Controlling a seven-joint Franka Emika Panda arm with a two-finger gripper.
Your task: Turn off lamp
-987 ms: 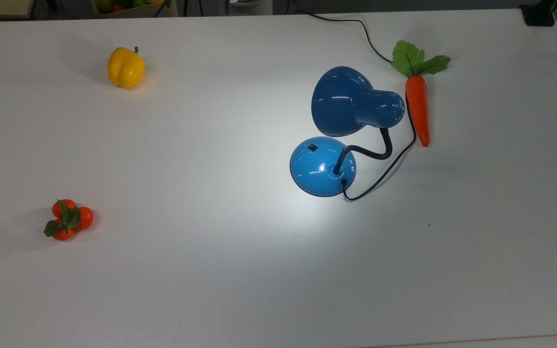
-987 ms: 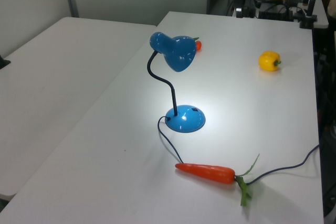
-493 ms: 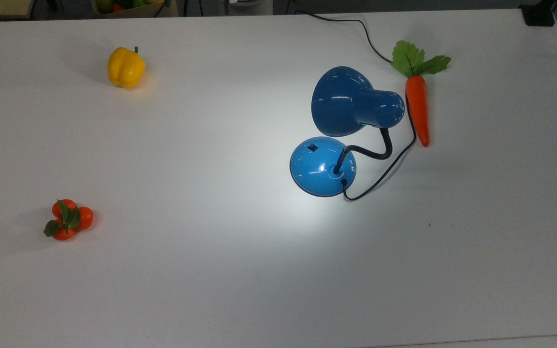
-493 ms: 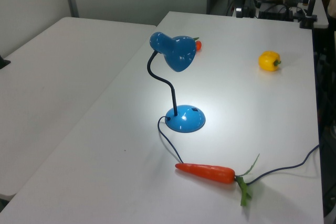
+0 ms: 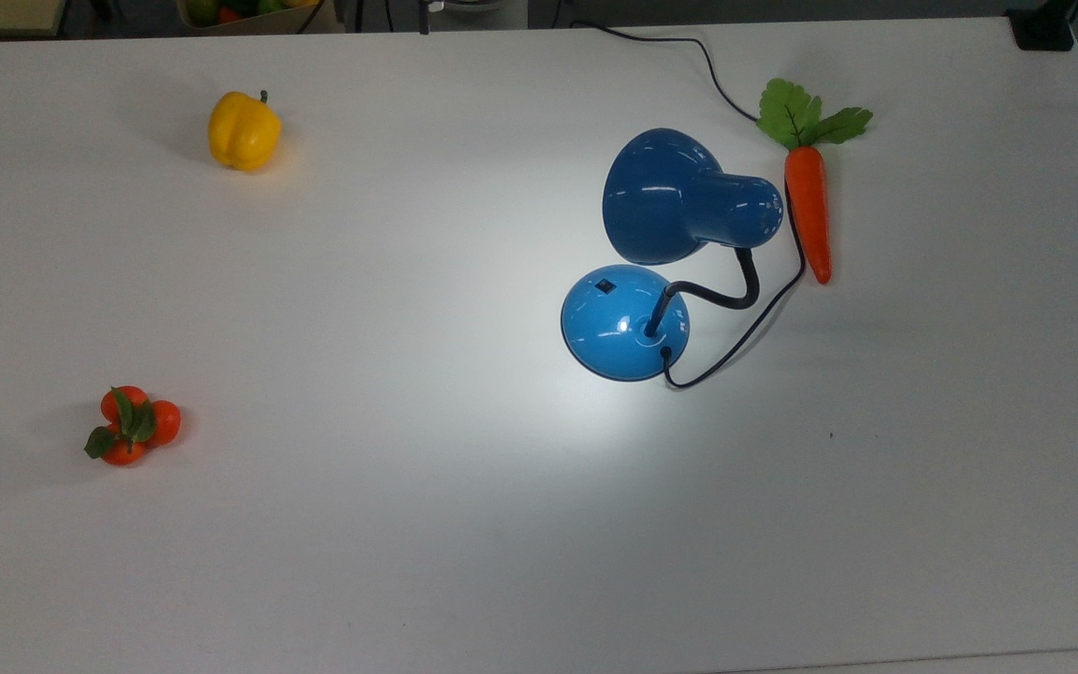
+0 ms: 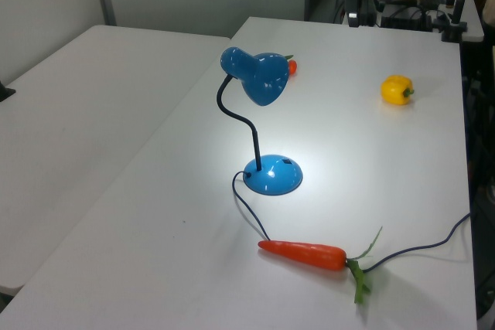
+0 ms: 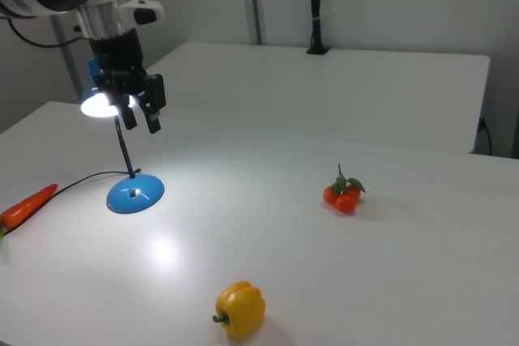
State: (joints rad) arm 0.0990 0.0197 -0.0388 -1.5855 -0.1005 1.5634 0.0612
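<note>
Your lamp [image 5: 661, 253] is lit, w/ a bright patch on the table [image 5: 408, 524] left of its base in the top view. Gripper [image 7: 139, 115] hangs in front of the shade in the right view, jaws apart, holding nothing. Carrot [image 5: 808, 220] lies just right of the lamp in the top view.

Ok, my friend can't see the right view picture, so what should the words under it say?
A lit blue lamp shines on a white table, with the robot's gripper hanging open in front of its shade. A carrot, a yellow pepper and small tomatoes lie around.

We count one lamp [image 5: 661, 253], one carrot [image 5: 807, 211], one yellow pepper [image 5: 243, 131], and one tomato cluster [image 5: 132, 426].
</note>
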